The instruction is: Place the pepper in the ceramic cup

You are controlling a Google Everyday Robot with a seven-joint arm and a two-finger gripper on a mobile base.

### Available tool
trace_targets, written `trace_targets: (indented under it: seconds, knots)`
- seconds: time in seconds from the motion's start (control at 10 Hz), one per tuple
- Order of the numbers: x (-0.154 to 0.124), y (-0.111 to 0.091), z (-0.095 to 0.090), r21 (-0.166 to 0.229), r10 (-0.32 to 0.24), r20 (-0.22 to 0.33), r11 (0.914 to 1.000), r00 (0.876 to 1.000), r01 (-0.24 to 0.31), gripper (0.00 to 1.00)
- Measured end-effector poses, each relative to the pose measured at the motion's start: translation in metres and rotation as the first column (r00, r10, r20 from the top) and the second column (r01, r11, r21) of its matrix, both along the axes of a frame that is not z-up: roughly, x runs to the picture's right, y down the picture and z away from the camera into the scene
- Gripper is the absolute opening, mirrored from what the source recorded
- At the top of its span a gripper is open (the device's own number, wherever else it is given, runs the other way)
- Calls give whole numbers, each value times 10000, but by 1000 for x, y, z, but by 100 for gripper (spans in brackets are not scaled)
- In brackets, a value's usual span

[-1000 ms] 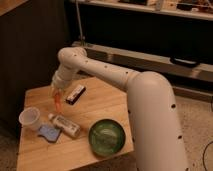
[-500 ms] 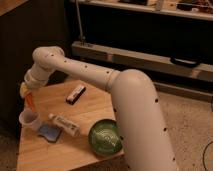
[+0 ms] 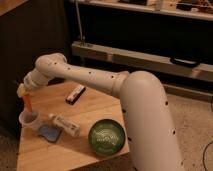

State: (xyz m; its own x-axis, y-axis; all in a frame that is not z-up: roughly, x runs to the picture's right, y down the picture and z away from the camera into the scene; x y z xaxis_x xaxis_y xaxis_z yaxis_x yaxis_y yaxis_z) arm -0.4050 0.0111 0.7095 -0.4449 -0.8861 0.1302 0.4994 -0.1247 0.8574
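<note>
My gripper [image 3: 23, 93] is at the far left of the wooden table, just above the ceramic cup. It is shut on the pepper [image 3: 28, 104], a slim orange-red piece that hangs down from the gripper. The pepper's tip is right over the cup's opening. The ceramic cup [image 3: 29, 120] is small, white and upright near the table's left edge. My white arm reaches across from the right and hides part of the table's back.
A white tube with a printed label [image 3: 64, 125] lies right of the cup, with a blue sponge [image 3: 50, 133] in front of it. A wide green bowl [image 3: 106, 138] stands at the front right. A dark flat packet [image 3: 76, 94] lies towards the back. The wooden table [image 3: 75, 155] ends close to the cup on the left.
My gripper has swung left with the pepper, from over the table's middle to just above the cup. The pepper now hangs at the cup's mouth.
</note>
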Motion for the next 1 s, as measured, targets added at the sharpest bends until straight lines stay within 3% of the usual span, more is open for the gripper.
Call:
trace_targets:
  seconds: [0.7,0.9,1.0]
  knots:
    - [1,22,21,-119,-342,-82,9993,9994,341,0]
    - [3,28,24,-207,-342,-56,9992,9994,340,11]
    - [3,31,23,-252,-345,27,9991,9994,345,22]
